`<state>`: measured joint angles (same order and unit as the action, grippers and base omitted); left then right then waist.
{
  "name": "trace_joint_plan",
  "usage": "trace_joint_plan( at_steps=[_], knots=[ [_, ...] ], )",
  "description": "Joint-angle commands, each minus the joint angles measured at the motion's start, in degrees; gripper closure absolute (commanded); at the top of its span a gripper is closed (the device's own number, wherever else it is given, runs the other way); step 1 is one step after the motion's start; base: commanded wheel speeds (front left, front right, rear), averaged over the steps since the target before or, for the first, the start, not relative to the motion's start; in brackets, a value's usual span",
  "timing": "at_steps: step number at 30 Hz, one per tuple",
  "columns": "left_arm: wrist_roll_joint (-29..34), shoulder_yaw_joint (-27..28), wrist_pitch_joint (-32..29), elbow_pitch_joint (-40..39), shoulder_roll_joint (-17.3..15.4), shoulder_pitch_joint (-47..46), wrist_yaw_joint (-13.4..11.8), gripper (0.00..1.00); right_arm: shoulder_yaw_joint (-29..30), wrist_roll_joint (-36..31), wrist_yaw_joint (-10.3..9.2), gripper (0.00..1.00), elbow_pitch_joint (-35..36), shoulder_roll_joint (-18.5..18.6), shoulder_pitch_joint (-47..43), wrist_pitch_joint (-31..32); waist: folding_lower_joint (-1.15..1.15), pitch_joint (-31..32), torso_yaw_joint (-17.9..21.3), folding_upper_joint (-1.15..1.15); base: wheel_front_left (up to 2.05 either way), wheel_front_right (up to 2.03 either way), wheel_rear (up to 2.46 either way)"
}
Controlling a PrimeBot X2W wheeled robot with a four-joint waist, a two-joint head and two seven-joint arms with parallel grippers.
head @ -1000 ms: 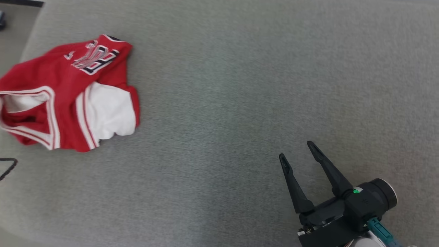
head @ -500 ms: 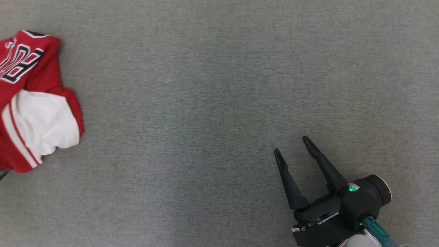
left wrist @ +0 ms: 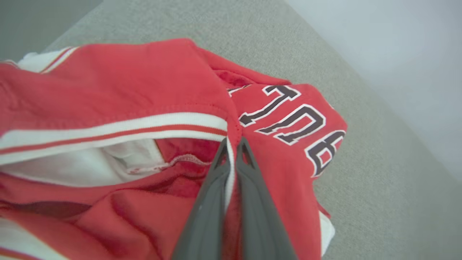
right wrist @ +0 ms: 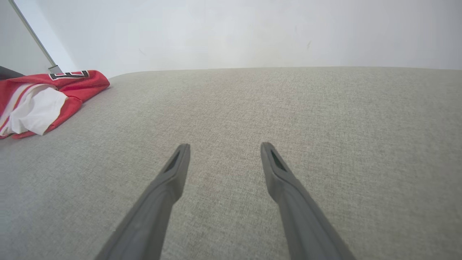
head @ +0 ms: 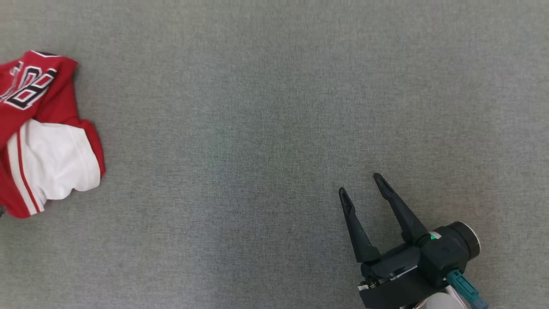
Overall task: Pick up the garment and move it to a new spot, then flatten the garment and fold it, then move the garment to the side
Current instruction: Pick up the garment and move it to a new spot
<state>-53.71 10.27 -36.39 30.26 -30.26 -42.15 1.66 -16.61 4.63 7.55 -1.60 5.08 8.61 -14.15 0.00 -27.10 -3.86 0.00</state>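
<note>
The garment (head: 51, 150), a red jersey with white trim and dark, white-edged lettering, lay crumpled on the grey surface (head: 266, 128). It sat at the left edge of the head view, partly cut off by the frame. A white panel showed on its nearer part, and the lettering lay toward the far end.

In the left wrist view the left claw (left wrist: 233, 144) was closed on the garment (left wrist: 144, 79). Its jaws were pressed together over a fold at the red-and-white striped hem, with a thin strip of white cloth showing between them. The lettering lay just right of the tips, and beyond it were the surface (left wrist: 379, 173) and a pale wall (left wrist: 397, 54).

The right claw (head: 361, 184) was at the lower right of the head view, well apart from the garment. Its jaws were spread wide and held nothing. I could not tell whether it touched the surface.

In the right wrist view the right claw (right wrist: 224, 146) pointed across the bare surface (right wrist: 252, 108). The garment (right wrist: 43, 94) lay at the far left, near the rounded far edge, with the wall (right wrist: 234, 32) behind.
</note>
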Motion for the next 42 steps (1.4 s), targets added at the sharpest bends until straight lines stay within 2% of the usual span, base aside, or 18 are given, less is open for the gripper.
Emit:
trace_joint_plan(
  at_steps=[1, 10, 18, 24, 28, 35, 42],
  knots=[
    [-0.7, 0.3, 0.0, -0.6, -0.4, 0.5, 0.3, 1.0, -0.1, 0.7, -0.15, 0.0, -0.2, -0.2, 0.4, -0.3, 0.0, 1.5, -0.3, 0.0, 0.0, 0.0, 0.0],
    [-0.5, -0.9, -2.9, -10.0, -1.5, -1.5, -0.6, 1.0, 0.0, 3.7, -0.15, 0.0, -3.5, -1.5, -0.7, -1.1, 0.0, 10.5, -0.3, 0.0, 0.0, 0.0, 0.0],
    [0.3, -6.0, -7.5, -20.1, -0.1, -5.1, -1.5, 1.0, 2.8, 5.7, -0.15, 0.0, -1.9, -2.1, -4.8, -1.1, 0.0, 19.9, 3.4, 0.0, 0.0, 0.0, 0.0],
    [0.5, -10.4, -9.4, -24.9, 3.4, -8.4, -2.2, 1.0, 4.8, 6.6, -0.15, 0.0, -0.9, -2.2, -8.7, -1.0, 0.0, 24.2, 7.5, 0.0, 0.0, 0.0, 0.0],
    [-0.3, -13.2, -9.2, -26.4, 7.1, -10.0, -2.3, 1.0, 4.8, 6.9, -0.15, 0.0, -0.9, -2.2, -10.4, -1.0, 0.0, 26.2, 11.0, 0.0, 0.0, 0.0, 0.0],
    [-1.0, -17.0, -7.9, -28.0, 12.6, -11.1, -1.6, 1.0, 4.2, 6.2, -0.15, 0.0, -0.7, -2.2, -11.6, -1.0, 0.0, 27.6, 16.8, 0.0, 0.0, 0.0, 0.0],
    [0.4, -20.8, -5.5, -26.9, 16.3, -8.4, -0.1, 1.0, 3.4, 6.2, -0.15, 0.0, -0.5, -2.2, -11.6, -1.0, 0.0, 27.4, 21.0, 0.0, 0.0, 0.0, 0.0]
  ],
)
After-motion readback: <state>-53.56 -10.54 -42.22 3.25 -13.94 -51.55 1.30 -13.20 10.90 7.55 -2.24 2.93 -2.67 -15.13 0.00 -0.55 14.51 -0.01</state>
